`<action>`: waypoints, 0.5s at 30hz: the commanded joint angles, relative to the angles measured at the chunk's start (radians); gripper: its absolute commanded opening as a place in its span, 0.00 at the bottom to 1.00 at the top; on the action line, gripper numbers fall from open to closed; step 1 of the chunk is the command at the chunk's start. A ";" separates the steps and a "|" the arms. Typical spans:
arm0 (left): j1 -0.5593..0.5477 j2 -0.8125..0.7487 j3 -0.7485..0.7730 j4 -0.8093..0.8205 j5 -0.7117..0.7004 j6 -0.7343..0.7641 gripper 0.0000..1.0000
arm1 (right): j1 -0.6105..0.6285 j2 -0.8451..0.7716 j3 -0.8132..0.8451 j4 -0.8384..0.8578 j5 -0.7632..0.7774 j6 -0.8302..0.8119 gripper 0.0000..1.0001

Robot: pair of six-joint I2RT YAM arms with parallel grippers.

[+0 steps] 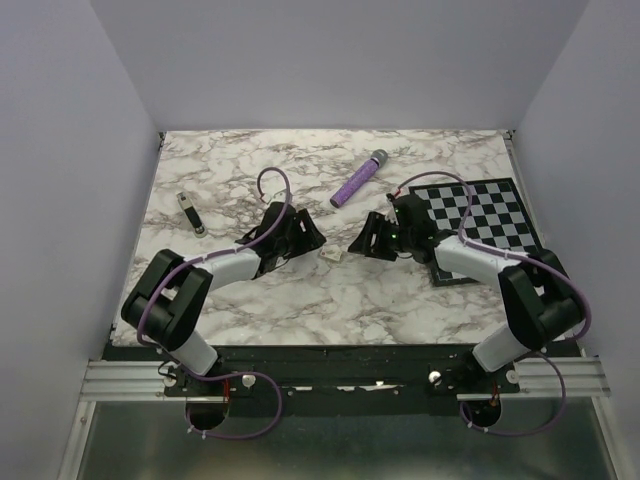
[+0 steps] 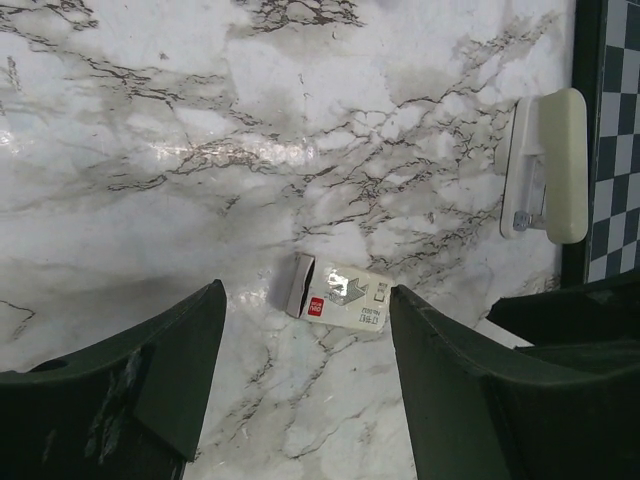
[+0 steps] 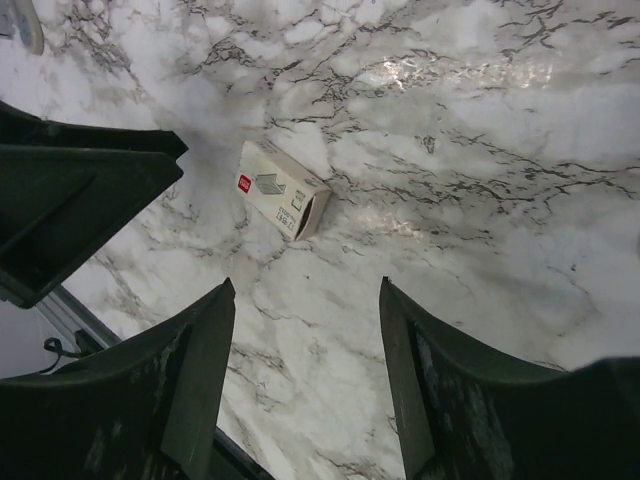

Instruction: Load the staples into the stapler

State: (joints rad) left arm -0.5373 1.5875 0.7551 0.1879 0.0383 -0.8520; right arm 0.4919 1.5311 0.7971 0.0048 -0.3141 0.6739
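staple box: cream, lying on the table, one end open; red logo, print too small for you to read.
stapler: beige, beside the checkered mat, apart from the box.
left hand: yours is open, empty.
right hand: open, empty.

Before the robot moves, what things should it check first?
1. Left gripper open: ok.
2. Right gripper open: ok.
3. Staple box lying free on the table between both grippers: ok.
4. One end of the box is open: ok.
5. Staples inside the box: cannot tell.
6. Stapler opened up for loading: cannot tell.
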 commanded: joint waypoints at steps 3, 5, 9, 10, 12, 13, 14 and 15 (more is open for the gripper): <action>0.008 -0.075 -0.071 0.036 -0.063 0.025 0.75 | 0.046 0.133 0.083 0.072 0.056 0.081 0.64; 0.008 -0.086 -0.080 0.035 -0.075 0.033 0.75 | 0.057 0.161 0.114 0.069 0.052 0.090 0.63; 0.008 -0.086 -0.083 0.030 -0.074 0.041 0.75 | 0.070 0.219 0.148 0.055 0.064 0.102 0.60; 0.008 -0.087 -0.083 0.035 -0.071 0.042 0.75 | 0.073 0.244 0.157 0.052 0.063 0.098 0.60; 0.008 -0.077 -0.082 0.042 -0.072 0.047 0.75 | 0.077 0.270 0.188 0.038 0.056 0.087 0.60; 0.008 -0.072 -0.079 0.045 -0.068 0.048 0.75 | 0.077 0.294 0.197 0.035 0.046 0.084 0.60; 0.008 -0.067 -0.076 0.047 -0.063 0.051 0.75 | 0.077 0.303 0.201 0.035 0.040 0.081 0.60; 0.008 -0.058 -0.066 0.048 -0.058 0.053 0.75 | 0.079 0.314 0.217 0.035 0.033 0.066 0.60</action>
State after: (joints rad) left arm -0.5320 1.5223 0.6781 0.2012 -0.0078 -0.8249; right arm 0.5621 1.7935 0.9634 0.0448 -0.2779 0.7582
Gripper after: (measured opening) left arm 0.750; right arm 0.602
